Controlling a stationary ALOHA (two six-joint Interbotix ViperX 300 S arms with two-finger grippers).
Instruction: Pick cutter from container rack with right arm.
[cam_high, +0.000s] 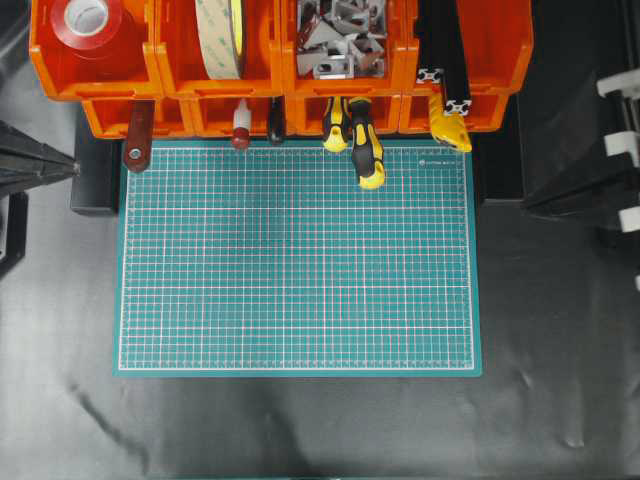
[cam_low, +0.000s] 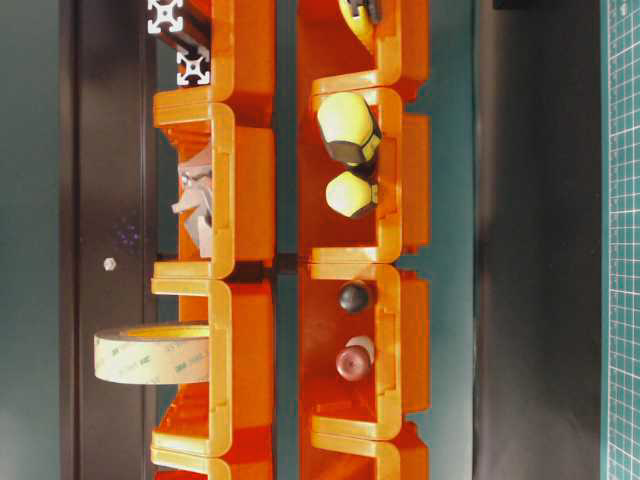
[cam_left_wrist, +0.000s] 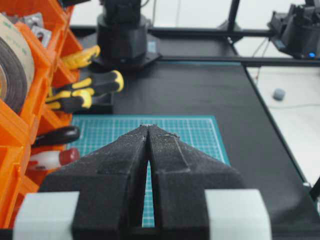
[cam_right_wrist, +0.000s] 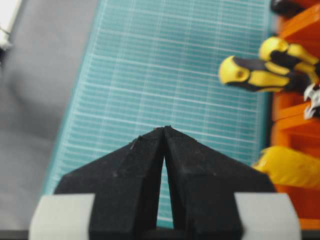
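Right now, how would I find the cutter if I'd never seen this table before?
Look at the orange rack of bins along the top edge of the green mat. Go to the lower bin at the right end, under the black metal bars. The cutter pokes out there: flat and all yellow, unlike the rounded yellow-and-black screwdrivers to its left.

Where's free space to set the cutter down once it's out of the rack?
The green mat is bare across its middle and near half. Crowded only along its far edge, where the screwdriver handles, the cutter and other tool handles stick out of the container rack. Bare black table borders the mat.
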